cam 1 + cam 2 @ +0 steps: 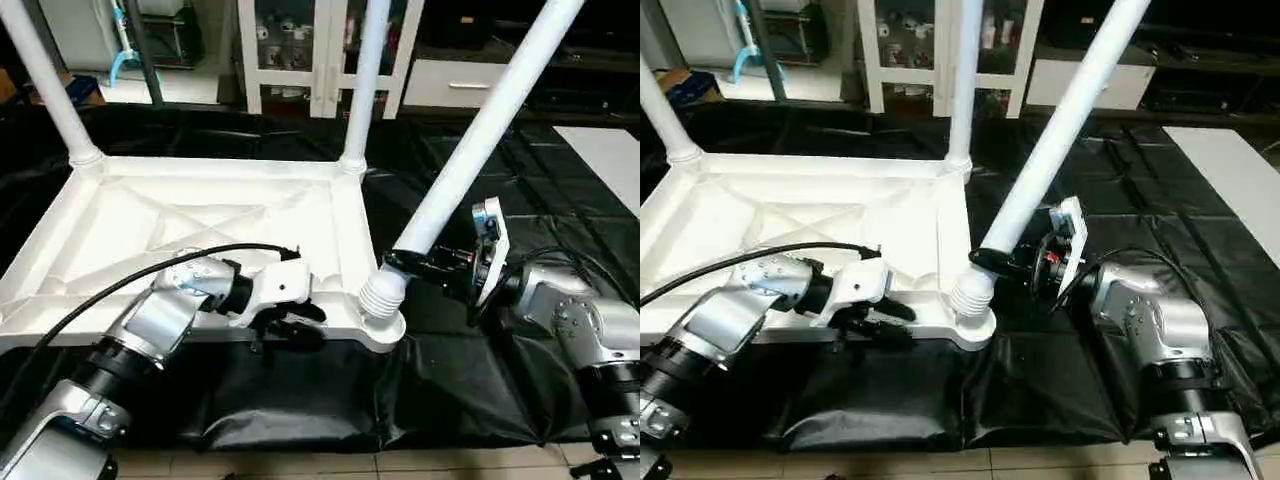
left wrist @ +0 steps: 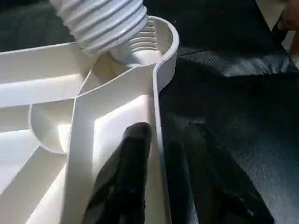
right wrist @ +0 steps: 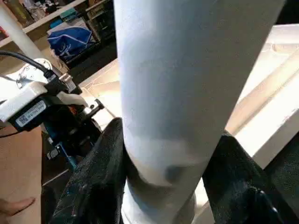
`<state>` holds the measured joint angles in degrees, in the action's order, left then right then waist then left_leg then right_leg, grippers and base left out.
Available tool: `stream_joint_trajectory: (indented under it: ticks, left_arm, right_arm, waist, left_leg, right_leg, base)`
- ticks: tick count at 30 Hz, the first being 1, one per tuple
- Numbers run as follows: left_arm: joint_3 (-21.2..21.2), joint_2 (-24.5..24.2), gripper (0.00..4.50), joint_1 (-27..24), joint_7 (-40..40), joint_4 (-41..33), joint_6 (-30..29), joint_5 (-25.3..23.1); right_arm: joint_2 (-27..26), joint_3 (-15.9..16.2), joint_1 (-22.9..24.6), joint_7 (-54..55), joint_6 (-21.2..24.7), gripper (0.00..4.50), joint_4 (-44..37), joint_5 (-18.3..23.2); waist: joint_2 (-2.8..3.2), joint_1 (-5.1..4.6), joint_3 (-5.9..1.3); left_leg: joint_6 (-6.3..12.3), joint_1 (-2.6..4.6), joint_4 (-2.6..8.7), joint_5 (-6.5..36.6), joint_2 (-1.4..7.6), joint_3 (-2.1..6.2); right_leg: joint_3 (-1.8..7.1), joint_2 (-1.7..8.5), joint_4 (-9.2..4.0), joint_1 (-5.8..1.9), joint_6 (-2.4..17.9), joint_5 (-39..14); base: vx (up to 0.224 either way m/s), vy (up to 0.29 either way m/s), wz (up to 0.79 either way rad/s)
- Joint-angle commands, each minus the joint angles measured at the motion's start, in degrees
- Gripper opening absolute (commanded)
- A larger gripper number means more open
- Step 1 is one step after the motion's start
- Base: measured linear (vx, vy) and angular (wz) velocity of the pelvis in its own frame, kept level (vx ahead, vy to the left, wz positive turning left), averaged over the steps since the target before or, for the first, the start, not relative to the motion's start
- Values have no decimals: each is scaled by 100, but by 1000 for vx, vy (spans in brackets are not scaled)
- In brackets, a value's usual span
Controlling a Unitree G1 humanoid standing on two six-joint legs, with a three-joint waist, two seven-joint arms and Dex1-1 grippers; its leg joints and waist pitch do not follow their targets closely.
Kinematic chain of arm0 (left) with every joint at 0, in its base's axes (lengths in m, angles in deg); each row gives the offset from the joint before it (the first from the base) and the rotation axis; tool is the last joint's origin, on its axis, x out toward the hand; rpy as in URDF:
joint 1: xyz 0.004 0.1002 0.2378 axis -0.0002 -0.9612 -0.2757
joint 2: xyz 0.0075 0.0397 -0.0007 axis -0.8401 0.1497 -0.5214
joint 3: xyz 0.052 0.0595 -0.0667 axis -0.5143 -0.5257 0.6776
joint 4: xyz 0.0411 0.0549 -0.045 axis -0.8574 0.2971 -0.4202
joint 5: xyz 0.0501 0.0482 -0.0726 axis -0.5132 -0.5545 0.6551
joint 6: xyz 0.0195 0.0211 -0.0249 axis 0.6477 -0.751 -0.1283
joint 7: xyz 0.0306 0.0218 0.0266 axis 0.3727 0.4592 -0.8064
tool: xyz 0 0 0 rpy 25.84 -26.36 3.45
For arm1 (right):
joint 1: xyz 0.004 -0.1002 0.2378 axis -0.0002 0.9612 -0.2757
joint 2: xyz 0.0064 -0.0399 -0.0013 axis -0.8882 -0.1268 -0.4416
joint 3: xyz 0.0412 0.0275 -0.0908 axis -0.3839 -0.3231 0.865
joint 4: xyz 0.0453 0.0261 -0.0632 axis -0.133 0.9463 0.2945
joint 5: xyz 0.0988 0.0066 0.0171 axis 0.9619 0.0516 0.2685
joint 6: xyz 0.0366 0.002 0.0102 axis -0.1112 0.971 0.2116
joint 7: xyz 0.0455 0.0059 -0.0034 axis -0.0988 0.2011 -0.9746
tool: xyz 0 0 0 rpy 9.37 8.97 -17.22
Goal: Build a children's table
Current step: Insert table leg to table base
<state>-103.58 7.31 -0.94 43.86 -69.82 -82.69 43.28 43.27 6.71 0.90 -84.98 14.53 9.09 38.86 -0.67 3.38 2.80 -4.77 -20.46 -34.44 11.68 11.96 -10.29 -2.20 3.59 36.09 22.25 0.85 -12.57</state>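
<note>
- On the black sheet (image 1: 300, 400): the white table top (image 1: 200, 230), upside down, X-ribbed underside showing, round sockets at its corners.
- At the top's two far corners: two white legs (image 1: 365, 80) standing upright in their sockets.
- At the top's near corner socket (image 1: 385, 325): a third leg (image 1: 480, 130), tilted away from the top, its threaded end over the socket's edge, not seated in it.
- Just above that socket: the right gripper (image 1: 405, 262), both black fingers closed around the tilted leg.
- At the top's near edge, beside the same socket: the left gripper (image 1: 295, 325), fingers (image 2: 133, 158) partly parted and straddling the rim, one inside, one outside; whether they clamp it, I cannot tell.
</note>
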Motion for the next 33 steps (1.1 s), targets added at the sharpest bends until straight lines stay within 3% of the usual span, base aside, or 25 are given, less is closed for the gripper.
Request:
stream_joint_trajectory:
  ticks: [1, 2, 4, 5, 10, 15, 16, 22, 24, 27, 33]
  left_arm:
    - [2, 84, 165, 114, -193, 136, 104, -109]
    - [-35, 86, 173, 107, -148, 173, 3, -122]
    - [-66, 76, 173, 90, -114, 183, -54, -135]
    - [-182, 18, 176, 82, -99, 248, -6, -296]
    - [-335, -22, 176, 143, -428, 621, -177, -693]
    - [-302, -37, 176, 161, -439, 699, -430, -692]
    - [-296, -48, 149, 160, -435, 708, -492, -698]
    - [-370, -213, 98, 57, -155, 636, -860, -746]
    - [-377, -222, 91, 35, -138, 598, -902, -741]
    - [-384, -219, 59, -1, -146, 543, -959, -734]
    - [-334, -195, 11, -36, -320, 405, -1173, -775]
  right_arm:
    - [31, -94, 58, 57, -90, 184, -232, -19]
    - [26, -45, 98, 68, -102, 184, -273, -57]
    - [28, -18, 129, 68, -113, 184, -303, -90]
    - [25, -17, 175, 67, -127, 184, -359, -155]
    - [77, -32, 192, 78, -143, 184, -413, -168]
    - [120, -39, 185, 57, -161, 184, -414, -183]
    - [120, -44, 189, 52, -164, 184, -421, -191]
    - [139, -1, 85, -63, -257, 184, -353, -257]
    - [135, -3, 46, -62, -281, 184, -325, -268]
    - [130, 1, -54, -51, -355, 184, -228, -316]
    - [118, 204, -153, -99, -680, 184, -144, -633]
  waist:
    - [44, 10, -379]
    - [88, 17, -383]
    - [73, 10, -387]
    - [113, 10, -382]
    - [118, -1, -376]
    - [118, -13, -352]
    - [109, -17, -349]
    - [26, -36, -339]
    - [45, -54, -337]
    - [8, -93, -337]
    - [32, -101, -316]
  left_leg:
    - [111, 46, 370, 511, 111, 7]
    - [117, 48, 367, 489, 113, 17]
    - [128, 47, 366, 453, 113, 18]
    - [137, 48, 366, 461, 109, 20]
    - [146, 46, 367, 532, 110, 23]
    - [66, 66, 388, 742, 114, 24]
    - [63, 66, 390, 749, 112, 24]
    - [139, 53, 392, 682, 111, 20]
    - [150, 45, 396, 652, 109, 27]
    - [193, 39, 390, 600, 108, 20]
    - [168, 48, 396, 724, 109, 16]
  right_leg:
    - [213, 352, -344, -306, 1548, 346]
    - [215, 360, -338, -308, 1546, 368]
    - [213, 350, -335, -311, 1530, 429]
    - [210, 349, -343, -304, 1532, 445]
    - [212, 357, -361, -308, 1517, 252]
    - [218, 361, -403, -292, 1479, -165]
    - [220, 360, -407, -293, 1473, -212]
    - [227, 380, -429, -285, 1396, -474]
    - [225, 379, -427, -282, 1371, -496]
    - [224, 374, -423, -279, 1398, -439]
    - [229, 379, -459, -255, 1329, -804]
  base:
    - [0, 0, 0]
    - [0, 0, 0]
    - [0, 0, 0]
    - [0, 0, 0]
    - [0, 0, 0]
    - [0, 0, 0]
    - [0, 0, 0]
    - [0, 0, 0]
    - [0, 0, 0]
    - [0, 0, 0]
    - [0, 0, 0]
